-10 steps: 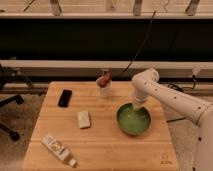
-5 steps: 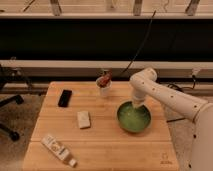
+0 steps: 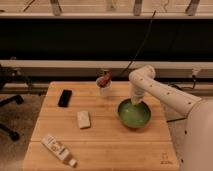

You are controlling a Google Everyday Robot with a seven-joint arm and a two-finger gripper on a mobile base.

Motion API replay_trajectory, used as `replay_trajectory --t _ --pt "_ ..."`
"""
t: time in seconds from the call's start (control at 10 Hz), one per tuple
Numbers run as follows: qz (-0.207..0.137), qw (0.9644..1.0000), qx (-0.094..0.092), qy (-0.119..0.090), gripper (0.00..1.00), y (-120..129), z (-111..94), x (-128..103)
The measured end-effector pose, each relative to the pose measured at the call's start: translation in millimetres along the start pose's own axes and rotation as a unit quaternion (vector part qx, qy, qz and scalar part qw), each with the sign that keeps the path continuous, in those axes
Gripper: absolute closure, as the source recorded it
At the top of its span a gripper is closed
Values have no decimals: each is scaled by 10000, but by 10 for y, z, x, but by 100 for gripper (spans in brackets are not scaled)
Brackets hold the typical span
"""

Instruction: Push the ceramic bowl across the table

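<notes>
A: Where does the ceramic bowl [image 3: 134,113] sit?

B: Right of center in the frame, on the right half of the surface [image 3: 110,145]. It is green and glossy, with a darker rim, and it is moving toward the far edge of the bamboo planks.

A: And the gripper [image 3: 135,101]?

B: It comes down at the bowl's far rim, at the end of a white arm [image 3: 165,95] that reaches in from the right edge of the frame. The arm's wrist hides it, but it is closed; it cannot be told whether it has hold of anything.

A: What else lies on the surface?

B: 4 other things. A small white cup [image 3: 104,86] with red-brown contents stands near the far edge, up and left of the bowl and apart from it. A black phone [image 3: 64,97] lies in the upper left part. A small pale block [image 3: 83,119] sits left of center, well apart from the bowl. A white tube [image 3: 58,149] lies at a slant in the lower left, near the front edge.

A: Any marking on the wood?

B: A small dark logo [image 3: 165,157] at the lower right corner.
</notes>
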Motion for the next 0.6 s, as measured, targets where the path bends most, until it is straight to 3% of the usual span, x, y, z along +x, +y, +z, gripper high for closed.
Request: replay_trajectory --t 0.6 --pt "-12 10000 -10 -21 100 -332 31 -57"
